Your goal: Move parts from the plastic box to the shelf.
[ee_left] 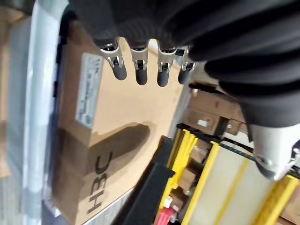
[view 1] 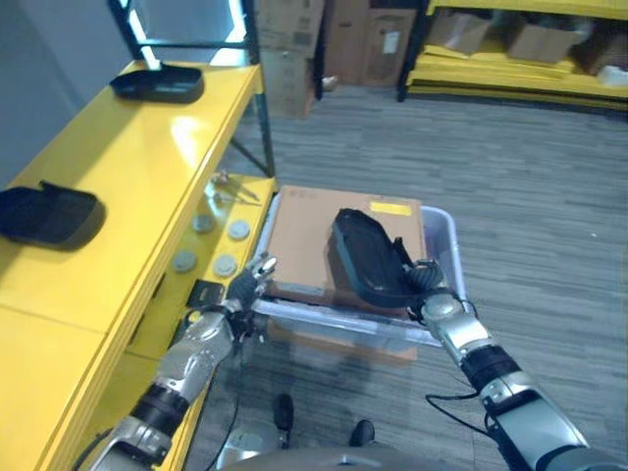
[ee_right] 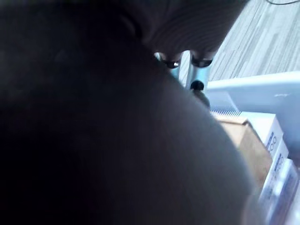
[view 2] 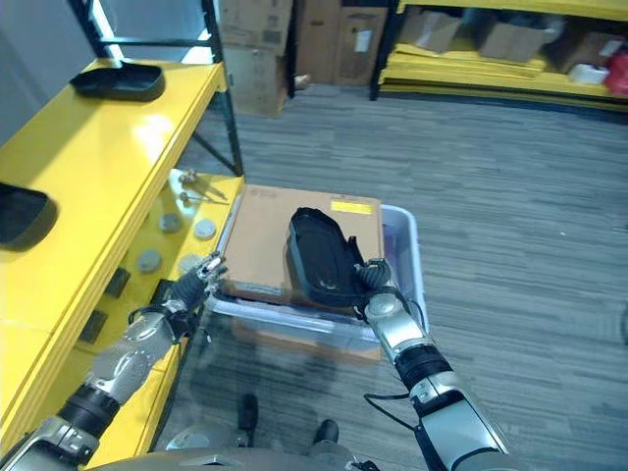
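Two black moulded parts already lie on the yellow shelf (view 1: 147,147) at the left: one near part (view 1: 49,216) with a raised rim, and a far part (view 1: 157,83) at the shelf's back end beside a dark upright post (view 1: 257,88). On the lower yellow ledge (view 1: 221,221) below the shelf top sit several grey discs (view 1: 226,263) and a few small metal pieces (view 1: 228,186).

The left hand (view 1: 250,280) hangs just off the ledge's edge, touching or nearly touching the near left corner of the plastic box (view 1: 444,235). Its fingers (ee_left: 140,70) are straight and relaxed over the cardboard, grasping nothing.

Inside the translucent plastic box lies a flat brown cardboard carton (view 1: 314,235) with a yellow label (view 1: 391,209) near its far right corner. Above the carton hangs the black part (view 1: 368,257) being handled: long, oval, shell-like, with a glossy raised edge, tilted so its near end sits lower towards the box's front rim.

The right hand (view 1: 424,280) is at that near end, its fingers curled against the part's edge; the right wrist view shows the dark part pressed close under its fingertips (ee_right: 202,61), so it grasps the part. Grey striped floor (view 1: 530,196) spreads to the right, with cardboard boxes (view 1: 294,39) and another yellow rack (view 1: 510,69) far behind.
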